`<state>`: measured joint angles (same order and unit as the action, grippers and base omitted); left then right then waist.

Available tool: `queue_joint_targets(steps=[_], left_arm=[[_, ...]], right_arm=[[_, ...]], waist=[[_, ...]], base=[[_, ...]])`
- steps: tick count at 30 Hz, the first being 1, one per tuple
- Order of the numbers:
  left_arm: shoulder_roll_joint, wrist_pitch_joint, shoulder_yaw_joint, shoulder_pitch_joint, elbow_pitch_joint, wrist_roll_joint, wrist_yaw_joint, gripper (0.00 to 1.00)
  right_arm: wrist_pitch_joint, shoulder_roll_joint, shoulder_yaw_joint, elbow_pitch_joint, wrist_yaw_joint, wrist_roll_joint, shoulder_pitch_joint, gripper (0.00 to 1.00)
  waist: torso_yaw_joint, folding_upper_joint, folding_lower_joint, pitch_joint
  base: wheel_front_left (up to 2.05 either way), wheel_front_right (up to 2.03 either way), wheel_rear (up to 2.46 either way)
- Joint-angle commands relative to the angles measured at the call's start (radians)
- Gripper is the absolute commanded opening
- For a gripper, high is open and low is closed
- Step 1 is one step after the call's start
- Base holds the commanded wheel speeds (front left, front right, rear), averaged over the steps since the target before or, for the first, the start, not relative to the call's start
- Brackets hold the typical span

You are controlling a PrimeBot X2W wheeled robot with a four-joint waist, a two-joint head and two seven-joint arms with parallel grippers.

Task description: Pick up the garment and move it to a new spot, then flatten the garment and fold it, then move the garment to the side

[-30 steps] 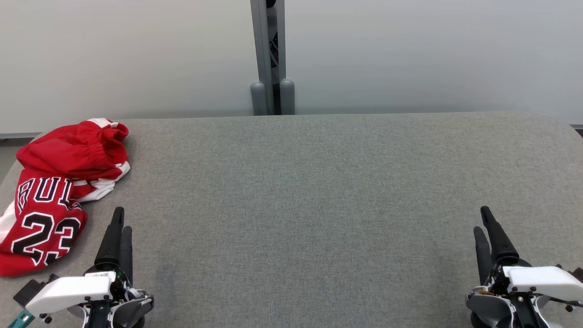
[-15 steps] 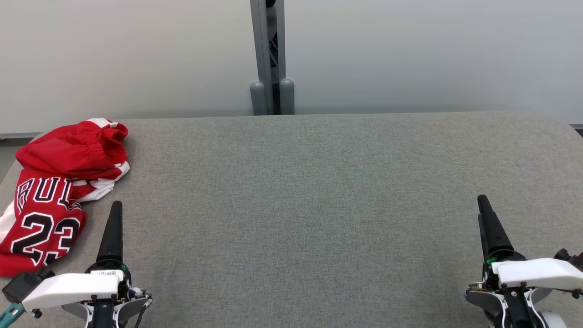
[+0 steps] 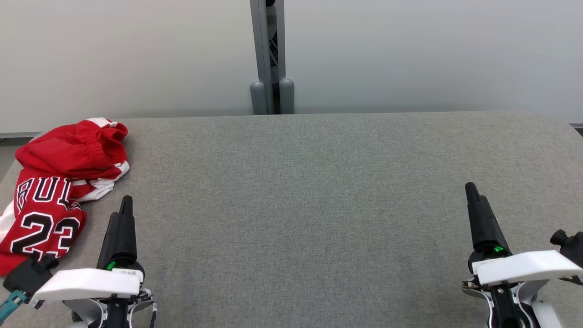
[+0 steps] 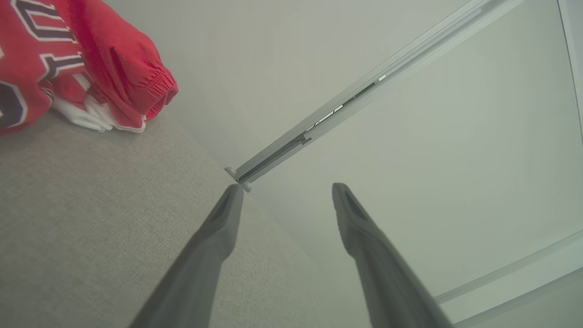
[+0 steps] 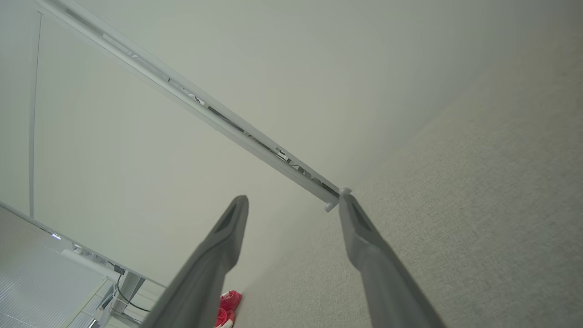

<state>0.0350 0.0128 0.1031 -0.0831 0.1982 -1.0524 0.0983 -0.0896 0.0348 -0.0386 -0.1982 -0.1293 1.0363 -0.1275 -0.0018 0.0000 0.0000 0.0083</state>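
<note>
- The garment (image 3: 54, 191), a crumpled red jersey with white trim and a gathered elastic hem, lies bunched at the left edge of the grey, felt-like table (image 3: 296, 205).
- The left gripper (image 3: 122, 207) hovers just beside it, tapered dark fingers parted and empty.
- The right gripper (image 3: 473, 191) is well apart from it, jaws likewise spread.

One red garment (image 3: 68, 155), one grey table (image 3: 296, 205), two tools: left tool (image 3: 121, 208) and right tool (image 3: 473, 192).

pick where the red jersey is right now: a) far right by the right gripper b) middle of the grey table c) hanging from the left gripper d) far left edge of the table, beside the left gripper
d: the red jersey lies crumpled at the table's left edge, just left of the open left gripper.
</note>
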Motion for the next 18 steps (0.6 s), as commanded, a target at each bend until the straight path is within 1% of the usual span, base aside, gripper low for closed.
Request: queue_joint_targets(steps=[1,10,18], left_arm=[[0.01,0.011,-0.007,-0.004,-0.025,0.051,-0.006,1.0],[0.011,0.046,-0.037,0.018,-0.042,0.259,-0.022,1.0],[0.013,0.076,-0.048,0.041,-0.04,0.394,-0.034,1.0]], right_arm=[[-0.012,0.009,-0.004,0.025,-0.001,-0.046,-0.006,1.0],[-0.036,0.011,-0.031,0.038,-0.002,-0.214,0.003,1.0],[-0.057,0.012,-0.051,0.033,-0.002,-0.33,0.007,1.0]], waist=[[0.0,0.0,0.0,0.0],[-0.001,0.0,0.0,0.002],[-0.001,0.0,0.0,0.004]], base=[[0.0,0.0,0.0],[0.0,0.0,0.0],[0.0,0.0,0.0]])
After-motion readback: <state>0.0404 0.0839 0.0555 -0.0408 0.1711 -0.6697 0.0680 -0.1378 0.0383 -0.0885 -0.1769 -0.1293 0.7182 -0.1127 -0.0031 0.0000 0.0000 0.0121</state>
